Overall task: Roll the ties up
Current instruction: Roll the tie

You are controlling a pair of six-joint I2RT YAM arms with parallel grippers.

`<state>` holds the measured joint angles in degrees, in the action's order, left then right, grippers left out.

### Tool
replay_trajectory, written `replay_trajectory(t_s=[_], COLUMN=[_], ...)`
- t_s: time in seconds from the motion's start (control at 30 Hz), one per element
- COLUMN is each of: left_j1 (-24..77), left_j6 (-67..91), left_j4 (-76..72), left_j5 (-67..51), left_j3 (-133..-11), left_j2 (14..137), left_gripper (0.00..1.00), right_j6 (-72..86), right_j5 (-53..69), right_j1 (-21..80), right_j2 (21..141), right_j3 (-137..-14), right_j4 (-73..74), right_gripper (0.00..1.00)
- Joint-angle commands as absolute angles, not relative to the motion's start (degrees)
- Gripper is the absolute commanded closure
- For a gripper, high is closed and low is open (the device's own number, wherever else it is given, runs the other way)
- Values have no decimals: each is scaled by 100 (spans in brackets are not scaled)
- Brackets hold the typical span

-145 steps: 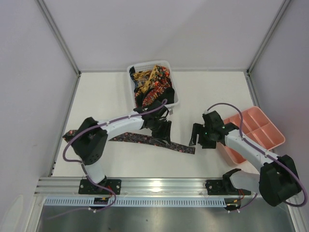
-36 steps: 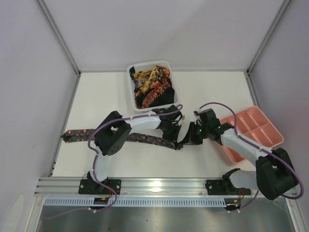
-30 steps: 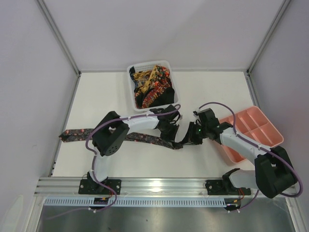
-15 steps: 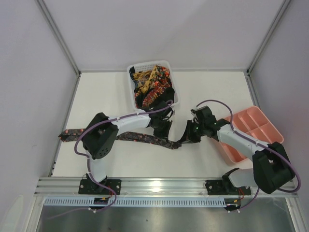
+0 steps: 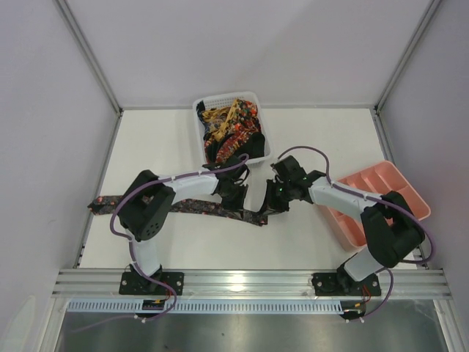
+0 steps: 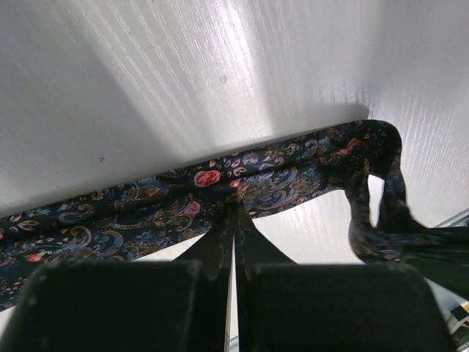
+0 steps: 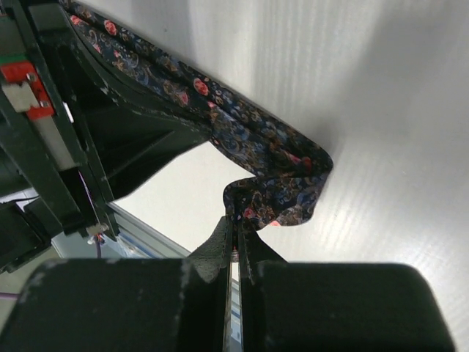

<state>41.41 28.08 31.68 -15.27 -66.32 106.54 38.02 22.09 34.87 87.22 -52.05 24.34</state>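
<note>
A long dark tie (image 5: 183, 207) with red and gold paisley lies across the table from the left edge towards the middle. My left gripper (image 5: 236, 199) is shut on its near edge a short way from the right end; in the left wrist view the fabric (image 6: 146, 213) puckers at the closed tips (image 6: 234, 209). My right gripper (image 5: 270, 209) is shut on the tie's right end and holds it lifted and curled back over the strip, forming a loop (image 7: 278, 165) just beyond the closed tips (image 7: 234, 220). More patterned ties (image 5: 227, 128) are heaped in the basket.
The white mesh basket (image 5: 268, 147) stands at the back centre, just behind both grippers. A pink compartment tray (image 5: 392, 198) sits at the right, under the right arm. The left arm's dark body (image 7: 73, 147) fills the left of the right wrist view, close to the loop.
Both grippers have moved left along the table. The right one has carried the tie's end back over the strip, so the loop has grown. The tie's far left end slid slightly left.
</note>
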Motion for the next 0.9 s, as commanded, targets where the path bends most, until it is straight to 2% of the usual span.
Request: replay_trajectory(t_s=[0.0,0.43,0.6,0.63,0.73,0.87], left_j1=[4104,4087,4087,4096,4078,3990], left_j6=[2777,2848,2856,2856,2874,2953], left_j4=[2971,2874,2918,2961,3058,3102], left_j5=[-1459,-1529,-1556,-1538,-1591,-1722], left_j3=[-6565,-6372,-6354,-6363,-6372,-6381], left_j2=[10485,10354,10266,10240,10073,9853], left_gripper=[99,99,99,100,100,99], right_j6=[3946,3876,3806,3780,3814,3850], right_j5=[2039,2021,2074,2126,2328,2705], right_j1=[3603,3779,3779,3788,3788,3779], right_j2=[8999,9966,10151,10160,10108,10011], right_j3=[-5607,-6126,-6266,-6267,-6136,-5890], right_j4=[2286,1978,1943,1925,1785,1373], right_gripper=[100,99,86,80,69,61])
